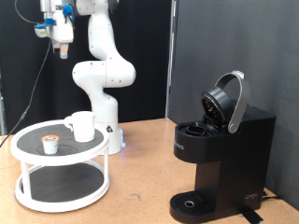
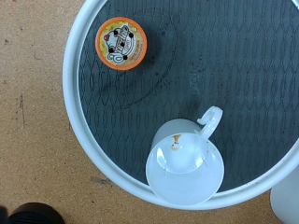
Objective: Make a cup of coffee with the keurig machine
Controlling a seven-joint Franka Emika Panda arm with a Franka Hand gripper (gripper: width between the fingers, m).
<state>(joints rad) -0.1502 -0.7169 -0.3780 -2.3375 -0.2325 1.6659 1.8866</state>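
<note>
The cup is a small white mug that stands upright on the upper shelf of a white round two-tier tray, at the exterior view's left. A round orange-rimmed pod lies on the same shelf beside it. In the wrist view the cup is empty and stands apart from the orange-rimmed pod. The keurig machine stands at the exterior view's right with its domed lid hinged up. My gripper hangs high above the tray and holds nothing that I can see.
The tray's white rim rings a dark mesh shelf on a wooden table. The white arm's base stands just behind the tray. A black curtain backs the scene. The machine's round drip base has nothing on it.
</note>
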